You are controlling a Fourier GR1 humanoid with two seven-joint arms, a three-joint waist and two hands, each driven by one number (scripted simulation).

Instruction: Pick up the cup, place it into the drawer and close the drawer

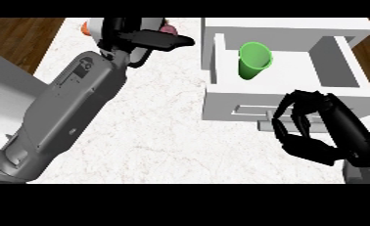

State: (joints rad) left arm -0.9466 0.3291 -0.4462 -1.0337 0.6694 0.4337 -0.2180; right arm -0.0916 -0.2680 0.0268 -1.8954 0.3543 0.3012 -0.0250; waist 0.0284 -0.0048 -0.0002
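Green cup (255,60) inside open drawer (332,89); right hand (312,131) at front.

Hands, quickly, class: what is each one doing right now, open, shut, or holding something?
Left hand: open, fingers straight, holding nothing.
Right hand: shut, fingers curled at the drawer front, holding nothing; the cup lies inside the drawer.

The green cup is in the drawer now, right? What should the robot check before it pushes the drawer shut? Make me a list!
1. Green cup inside the open drawer: ok.
2. Cup lying fully below the drawer's top edge: cannot tell; it sits tilted.
3. Right hand has let go of the cup: ok, it is apart from it, fingers curled, holding nothing.
4. Right hand at the drawer front, ready to push: ok, just beside it.
5. Left hand out of the drawer's way: ok, it is over the counter to the left.
6. Drawer closed: not ok, not yet.
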